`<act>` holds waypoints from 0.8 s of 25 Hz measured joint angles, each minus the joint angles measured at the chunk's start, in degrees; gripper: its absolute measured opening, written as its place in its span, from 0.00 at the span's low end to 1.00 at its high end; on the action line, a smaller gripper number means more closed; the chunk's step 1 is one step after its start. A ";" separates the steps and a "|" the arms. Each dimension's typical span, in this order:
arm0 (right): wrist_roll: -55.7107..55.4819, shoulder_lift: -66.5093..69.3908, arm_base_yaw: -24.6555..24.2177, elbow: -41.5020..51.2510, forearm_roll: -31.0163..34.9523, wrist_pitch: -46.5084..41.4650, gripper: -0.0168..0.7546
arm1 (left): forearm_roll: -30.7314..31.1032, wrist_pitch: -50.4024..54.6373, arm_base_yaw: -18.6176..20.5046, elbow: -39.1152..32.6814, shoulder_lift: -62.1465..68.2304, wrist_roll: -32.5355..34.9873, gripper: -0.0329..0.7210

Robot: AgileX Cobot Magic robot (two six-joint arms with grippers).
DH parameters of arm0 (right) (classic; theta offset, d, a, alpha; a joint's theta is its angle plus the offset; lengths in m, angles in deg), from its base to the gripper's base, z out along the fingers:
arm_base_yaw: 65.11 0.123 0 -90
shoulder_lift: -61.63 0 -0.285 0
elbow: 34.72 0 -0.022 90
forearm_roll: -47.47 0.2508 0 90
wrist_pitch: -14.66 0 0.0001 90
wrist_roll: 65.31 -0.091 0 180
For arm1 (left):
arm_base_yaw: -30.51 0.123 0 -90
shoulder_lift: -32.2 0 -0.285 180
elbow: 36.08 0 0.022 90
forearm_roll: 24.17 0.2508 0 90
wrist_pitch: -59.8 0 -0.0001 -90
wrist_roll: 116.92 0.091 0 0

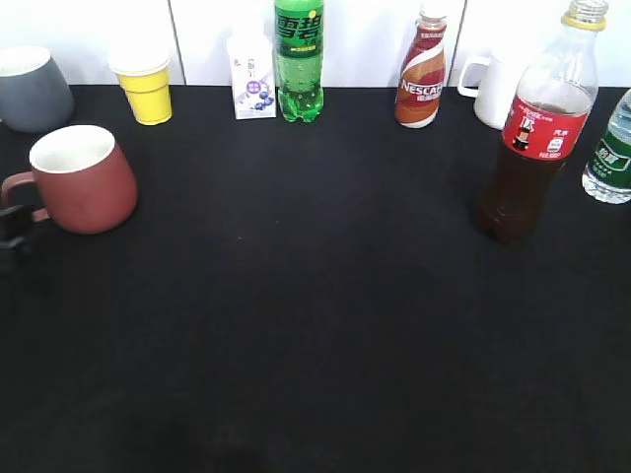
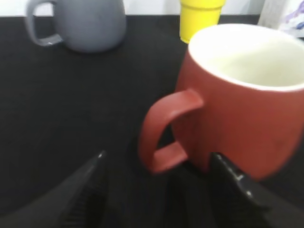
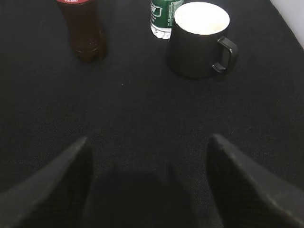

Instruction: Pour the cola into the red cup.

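The cola bottle (image 1: pixel 537 138) stands upright at the right of the black table, dark liquid in its lower half, red label; its cap is off and a yellow ring sits on the neck. Its base shows in the right wrist view (image 3: pixel 85 33). The red cup (image 1: pixel 84 177) sits at the left, handle pointing left. My left gripper (image 2: pixel 159 166) is open with the cup's handle (image 2: pixel 164 130) just ahead of its fingertips; it shows at the left edge of the exterior view (image 1: pixel 12 236). My right gripper (image 3: pixel 149 152) is open and empty above bare table, well short of the cola bottle.
Along the back stand a grey mug (image 1: pixel 32 89), a yellow paper cup (image 1: pixel 145 84), a small carton (image 1: pixel 252 77), a green soda bottle (image 1: pixel 299 59), a Nescafe bottle (image 1: pixel 422 84) and a white mug (image 1: pixel 490 91). A green-labelled water bottle (image 1: pixel 613 153) and black mug (image 3: pixel 199 40) sit near the cola.
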 joint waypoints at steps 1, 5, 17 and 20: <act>0.00 0.00 0.00 0.00 0.00 0.00 0.76 | 0.05 -1.06 0.00 1.57 2.29 0.00 0.67; 0.00 0.00 0.00 0.00 0.00 0.00 0.76 | -2.14 -2.37 0.00 6.78 9.27 1.95 0.61; 0.00 0.00 0.00 0.00 0.00 0.00 0.76 | 16.86 -11.29 0.00 13.97 13.07 0.71 0.16; 0.00 0.00 0.00 0.00 0.00 0.00 0.76 | 19.26 -11.16 -4.24 13.97 6.96 -2.06 0.16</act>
